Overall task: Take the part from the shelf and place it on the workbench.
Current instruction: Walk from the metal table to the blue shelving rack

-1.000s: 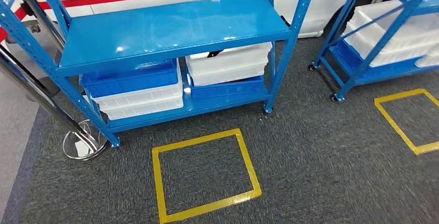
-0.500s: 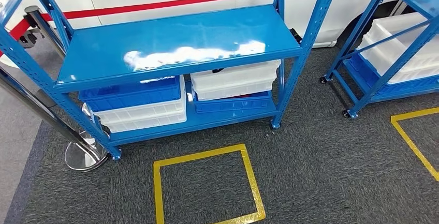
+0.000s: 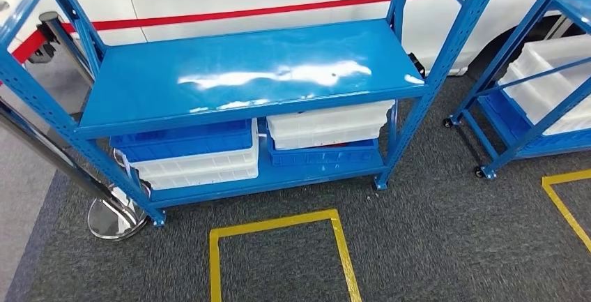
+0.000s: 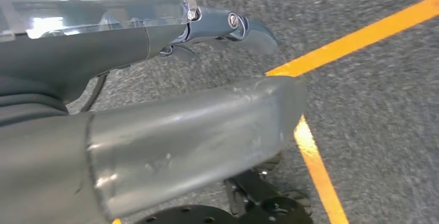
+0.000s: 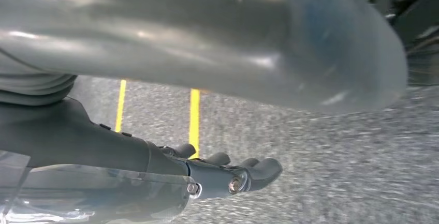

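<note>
Facing shelf (image 3: pixel 244 79), carpet (image 3: pixel 432 246) open.

My head looks down on the shelf (image 3: pixel 244 79) ahead; both wrist cameras, close behind my hands, share the carpet (image 4: pixel 383 79).

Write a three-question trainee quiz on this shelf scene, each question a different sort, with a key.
1. True or false: the shelf's top board carries a bin.
2. Which bin lies on top in the lower left stack? A white B blue
3. Fill in: the yellow tape square lies on the ____.

Key: 1 false; 2 B; 3 carpet.
</note>
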Controlling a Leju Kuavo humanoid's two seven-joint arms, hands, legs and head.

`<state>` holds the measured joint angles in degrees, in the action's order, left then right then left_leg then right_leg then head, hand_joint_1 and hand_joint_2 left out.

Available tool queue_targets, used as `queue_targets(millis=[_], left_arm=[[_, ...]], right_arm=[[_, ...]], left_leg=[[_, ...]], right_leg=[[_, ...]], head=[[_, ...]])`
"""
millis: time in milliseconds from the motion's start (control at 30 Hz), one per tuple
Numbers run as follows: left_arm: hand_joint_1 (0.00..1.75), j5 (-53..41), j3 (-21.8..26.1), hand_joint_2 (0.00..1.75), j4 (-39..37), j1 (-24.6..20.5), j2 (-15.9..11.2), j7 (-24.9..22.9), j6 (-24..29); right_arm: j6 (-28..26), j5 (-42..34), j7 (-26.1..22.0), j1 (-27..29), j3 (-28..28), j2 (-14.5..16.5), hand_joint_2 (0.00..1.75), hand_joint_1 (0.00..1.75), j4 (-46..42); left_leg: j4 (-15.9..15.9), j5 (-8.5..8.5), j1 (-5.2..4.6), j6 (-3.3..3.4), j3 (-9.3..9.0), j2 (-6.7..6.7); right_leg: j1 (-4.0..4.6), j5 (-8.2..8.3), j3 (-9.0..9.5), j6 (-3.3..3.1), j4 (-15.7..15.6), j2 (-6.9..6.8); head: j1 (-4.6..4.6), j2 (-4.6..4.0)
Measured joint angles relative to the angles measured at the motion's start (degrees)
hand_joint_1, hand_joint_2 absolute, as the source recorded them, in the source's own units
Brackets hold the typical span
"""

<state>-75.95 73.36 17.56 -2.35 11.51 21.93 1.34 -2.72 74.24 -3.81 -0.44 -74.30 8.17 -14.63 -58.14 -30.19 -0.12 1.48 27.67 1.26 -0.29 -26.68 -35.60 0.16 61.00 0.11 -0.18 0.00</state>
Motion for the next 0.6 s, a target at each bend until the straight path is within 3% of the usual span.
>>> queue_targets(millis=[33, 133, 167, 200, 300, 333, 367, 433, 467, 533, 600], left_arm=[[0.00, -0.01, 0.01, 0.00, -0.09, -0.04, 0.01, -0.02, 0.02], [0.00, -0.04, 0.01, 0.00, -0.16, -0.14, -0.11, -0.04, 0.20], [0.00, -0.05, 0.01, 0.00, -0.18, -0.21, -0.16, -0.03, 0.25], [0.00, -0.05, 0.01, 0.00, -0.19, -0.29, -0.22, -0.02, 0.28], [0.00, -0.07, 0.01, 0.00, -0.23, -0.33, -0.24, -0.01, 0.32], [0.00, -0.07, 0.01, 0.00, -0.23, -0.25, -0.26, -0.01, 0.33], [0.00, -0.07, 0.01, 0.00, -0.23, -0.19, -0.28, -0.02, 0.33], [0.00, -0.07, 0.01, 0.00, -0.23, -0.09, -0.34, -0.03, 0.35], [0.00, -0.07, 0.02, 0.00, -0.23, -0.09, -0.38, -0.04, 0.36], [0.00, -0.10, 0.04, 0.00, -0.23, -0.11, -0.43, -0.07, 0.38], [0.00, -0.14, 0.07, 0.00, -0.23, -0.01, -0.46, -0.10, 0.40]], right_arm=[[0.03, 0.05, -0.01, 0.01, -0.08, -0.02, 0.00, 0.00, -0.01], [0.07, 0.20, -0.04, -0.01, -0.21, 0.09, 0.00, 0.00, -0.05], [0.08, 0.20, -0.06, 0.02, -0.24, 0.15, 0.00, 0.00, -0.07], [0.08, 0.20, -0.07, 0.01, -0.26, 0.20, 0.00, 0.00, -0.09], [0.08, 0.20, -0.09, -0.09, -0.30, 0.19, 0.00, 0.00, -0.17], [0.09, 0.20, -0.09, -0.11, -0.31, 0.19, 0.00, 0.00, -0.20], [0.09, 0.20, -0.08, -0.09, -0.32, 0.19, 0.00, 0.00, -0.21], [0.11, 0.21, -0.08, -0.05, -0.35, 0.21, 0.00, 0.00, -0.21], [0.13, 0.26, -0.08, -0.06, -0.37, 0.26, 0.00, 0.00, -0.21], [0.17, 0.36, -0.08, -0.15, -0.42, 0.34, 0.00, 0.00, -0.21], [0.18, 0.43, -0.08, -0.29, -0.47, 0.40, 0.00, 0.00, -0.21]], left_leg=[[-0.11, -0.27, -0.03, -0.37, -0.20, 0.06], [-0.88, -0.61, -0.11, -1.38, -0.70, -0.09], [-2.33, -1.06, -0.09, -1.67, -0.12, -0.25], [-4.86, -2.00, 0.04, -1.98, 1.14, -0.43], [-14.64, -6.03, 0.48, -2.76, 7.33, -0.73], [-15.73, -6.04, 0.58, -2.89, 8.63, -0.78], [-14.72, -4.66, 0.63, -2.91, 8.93, -0.81], [-7.97, 0.65, 0.67, -2.57, 7.23, -0.90], [-4.74, 2.12, 0.50, -2.27, 6.29, -0.99], [-1.47, 2.71, 0.16, -1.59, 5.42, -1.10], [-1.12, 2.78, 0.10, -0.90, 5.15, -1.07]], right_leg=[[0.18, 0.99, 0.00, -0.35, -0.96, 0.05], [-0.02, 0.80, 1.03, -1.28, -1.73, 0.11], [-0.17, 0.64, 1.62, -1.62, -1.98, 0.05], [-0.28, 0.45, 2.12, -1.87, -2.17, 0.00], [-0.24, -0.53, 3.12, -2.16, -2.25, -0.07], [-0.23, -0.90, 3.56, -2.13, -2.25, -0.06], [-0.23, -1.28, 4.09, -2.05, -2.24, -0.05], [-0.24, -2.08, 5.24, -1.82, -2.26, -0.07], [-0.22, -2.40, 5.69, -1.65, -2.25, -0.08], [-0.17, -2.90, 5.97, -1.09, -2.25, -0.07], [-0.04, -3.30, 6.25, -0.35, -2.41, -0.06]], head=[[0.00, 0.00], [-0.10, 0.00], [-0.20, 0.00], [-0.27, 0.00], [-0.47, 0.00], [-0.48, 0.00], [-0.50, 0.00], [-0.50, 0.00], [-0.43, 0.00], [-0.41, 0.00], [-0.45, 0.00]])
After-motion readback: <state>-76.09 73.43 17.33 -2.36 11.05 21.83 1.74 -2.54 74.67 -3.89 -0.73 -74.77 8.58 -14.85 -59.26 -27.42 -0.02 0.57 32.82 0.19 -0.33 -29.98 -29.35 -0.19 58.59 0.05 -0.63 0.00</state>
